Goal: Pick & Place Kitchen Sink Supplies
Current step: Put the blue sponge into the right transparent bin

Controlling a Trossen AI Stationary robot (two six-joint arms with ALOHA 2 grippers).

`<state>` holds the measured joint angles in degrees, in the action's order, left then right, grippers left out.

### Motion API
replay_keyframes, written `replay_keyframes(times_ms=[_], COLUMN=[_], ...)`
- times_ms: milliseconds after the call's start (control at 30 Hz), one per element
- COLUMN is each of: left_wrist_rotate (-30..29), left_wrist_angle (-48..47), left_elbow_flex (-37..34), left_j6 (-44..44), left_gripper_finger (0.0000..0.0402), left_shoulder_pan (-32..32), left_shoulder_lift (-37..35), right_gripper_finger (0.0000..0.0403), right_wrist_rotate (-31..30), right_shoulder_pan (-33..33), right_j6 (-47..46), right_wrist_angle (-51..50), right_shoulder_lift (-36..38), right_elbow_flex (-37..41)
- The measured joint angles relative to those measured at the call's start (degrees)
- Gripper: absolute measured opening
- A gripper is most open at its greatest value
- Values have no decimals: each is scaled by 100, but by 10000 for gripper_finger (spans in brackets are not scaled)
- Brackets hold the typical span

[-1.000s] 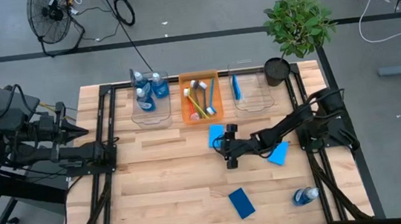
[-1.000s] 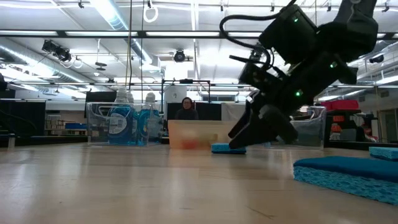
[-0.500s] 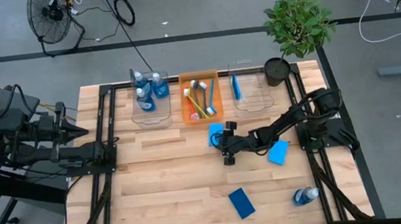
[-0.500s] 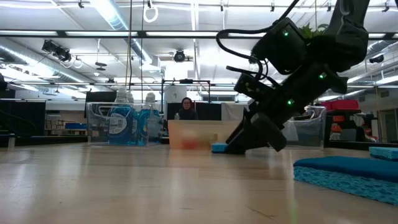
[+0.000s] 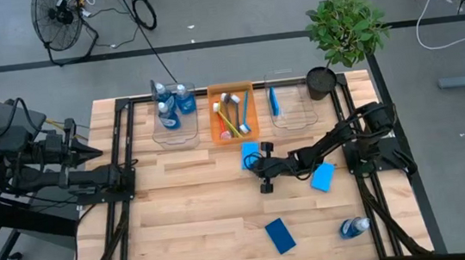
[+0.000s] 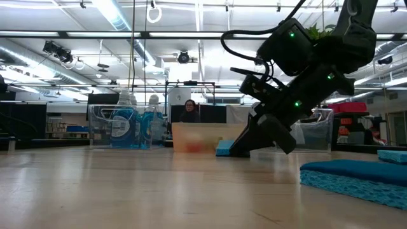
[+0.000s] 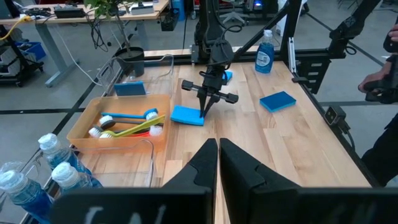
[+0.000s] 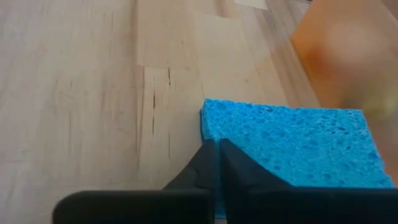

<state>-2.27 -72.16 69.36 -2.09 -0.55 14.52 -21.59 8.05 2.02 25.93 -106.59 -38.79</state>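
sponge (image 8: 292,144) edge pinched in right gripper (image 8: 216,149), corner raised in low view

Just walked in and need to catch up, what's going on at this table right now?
The right arm's hand is down at a blue sponge lying just in front of the orange bin of brushes, its fingers shut at the sponge's edge. Two more sponges and a bottle are loose on the table. The left arm's hand waits shut at the table's left edge.
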Motion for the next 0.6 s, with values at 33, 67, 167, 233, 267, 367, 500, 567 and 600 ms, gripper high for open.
replay_keyframes(times_ms=[33,67,167,233,267,367,500,567,600], left_wrist_rotate=[0,0,-1,0,0,-1,-1,0,-1], left_wrist_angle=[0,0,0,0,0,0,0,0,1], left_elbow_flex=[2,1,2,1,2,2,2,2,1], left_j6=[0,1,0,0,1,2,1,0,0], left_gripper_finger=[23,23,23,23,23,23,23,23,23], left_shoulder_pan=[1,0,0,-1,1,0,1,0,1], left_shoulder_lift=[0,0,0,0,0,0,1,2,4], right_gripper_finger=[6,6,4,2,2,1,1,1,0], right_wrist_rotate=[1,1,4,20,23,41,42,31,18], right_shoulder_pan=[0,0,1,22,33,110,248,330,379], right_j6=[0,0,0,-2,-3,-4,-6,-4,-4], right_wrist_angle=[0,3,41,6,-20,-48,-115,-207,-260], right_shoulder_lift=[0,0,4,42,61,162,279,338,351], right_elbow_flex=[0,0,0,-18,-55,-225,-480,-667,-786])
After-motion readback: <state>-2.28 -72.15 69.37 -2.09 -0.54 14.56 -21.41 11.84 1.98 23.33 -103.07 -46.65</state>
